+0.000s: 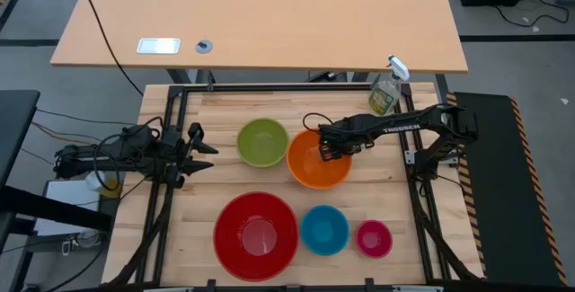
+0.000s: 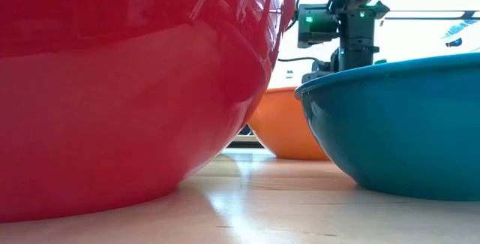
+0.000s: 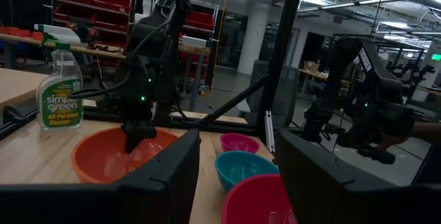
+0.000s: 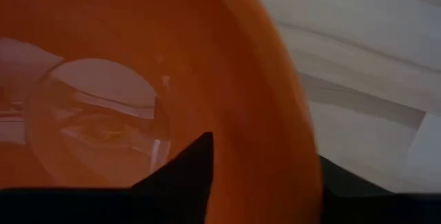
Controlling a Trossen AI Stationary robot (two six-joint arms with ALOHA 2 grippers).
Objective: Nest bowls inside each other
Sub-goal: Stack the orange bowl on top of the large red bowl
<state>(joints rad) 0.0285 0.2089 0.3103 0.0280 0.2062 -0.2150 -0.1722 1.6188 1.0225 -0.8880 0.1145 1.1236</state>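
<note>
The orange bowl [image 1: 310,173] stands on the wooden table beside the lime green bowl [image 1: 262,142]. Along the near edge stand the red bowl [image 1: 256,235], the blue bowl [image 1: 323,229] and the small pink bowl [image 1: 374,238]. My right gripper [image 4: 265,151] points down over the orange bowl's right side, open. One finger [image 4: 196,162] is inside the bowl and the other [image 4: 337,176] outside, with the rim [image 4: 303,141] between them. My left gripper [image 1: 205,144] waits open at the table's left edge, holding nothing. My right gripper stands astride the orange bowl's rim [image 4: 306,182] from above, fingers pointing down. I cannot tell whether either finger touches the wall. The bowl sits flat on the table.
A spray bottle [image 1: 386,92] stands at the far right corner, close behind the right arm. A black metal frame [image 1: 171,103] borders the tabletop. In the low view the red bowl [image 2: 127,86] and blue bowl [image 2: 397,124] hide most of the orange one [image 2: 289,135].
</note>
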